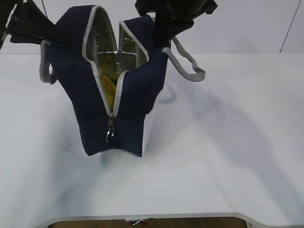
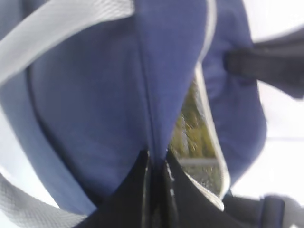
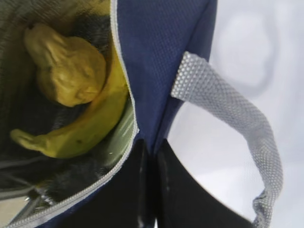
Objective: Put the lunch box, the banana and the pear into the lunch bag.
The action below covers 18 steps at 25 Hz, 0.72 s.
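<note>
Both end effectors, left [image 2: 156, 164] and right [image 3: 151, 156], are clamped on the lunch bag [image 1: 137, 95] rims; its soft fabric likely sags, so grip it by the rims.

The left gripper [image 2: 156, 164] sat at the bottom centre of the frame, its dark jaws pinched together on a fold of the navy lunch bag [image 2: 95, 109]. A grey webbing handle [image 2: 61, 28] crossed the upper left. Right of the fold, the bag gaped along its grey zipper edge [image 2: 211, 137], showing silver lining [image 2: 199, 142] with blurred yellow reflections.
</note>
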Each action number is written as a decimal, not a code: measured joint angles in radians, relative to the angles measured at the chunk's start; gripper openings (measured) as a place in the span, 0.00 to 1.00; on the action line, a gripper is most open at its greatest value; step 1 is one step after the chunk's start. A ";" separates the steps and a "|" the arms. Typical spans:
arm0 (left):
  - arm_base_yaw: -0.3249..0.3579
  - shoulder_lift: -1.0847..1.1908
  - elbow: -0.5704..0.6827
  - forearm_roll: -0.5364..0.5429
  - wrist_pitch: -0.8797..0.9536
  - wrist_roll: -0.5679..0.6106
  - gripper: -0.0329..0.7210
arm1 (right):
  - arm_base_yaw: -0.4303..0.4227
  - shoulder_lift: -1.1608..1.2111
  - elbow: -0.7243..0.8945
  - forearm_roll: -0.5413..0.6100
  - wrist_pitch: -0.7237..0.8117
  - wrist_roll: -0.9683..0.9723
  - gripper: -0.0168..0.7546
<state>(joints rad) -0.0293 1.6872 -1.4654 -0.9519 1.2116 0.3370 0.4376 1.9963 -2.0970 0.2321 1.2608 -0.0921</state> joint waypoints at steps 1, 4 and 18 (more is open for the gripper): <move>-0.017 0.000 0.000 0.000 0.000 0.004 0.04 | 0.000 -0.015 0.015 -0.018 0.002 0.000 0.04; -0.078 0.000 0.000 -0.004 -0.001 0.009 0.04 | 0.000 -0.044 0.045 -0.059 0.010 0.000 0.04; -0.215 0.082 0.000 0.008 -0.164 0.035 0.04 | 0.000 -0.036 0.051 -0.120 0.012 0.000 0.04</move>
<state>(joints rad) -0.2442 1.7696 -1.4654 -0.9444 1.0477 0.3721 0.4376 1.9600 -2.0456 0.1123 1.2733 -0.0921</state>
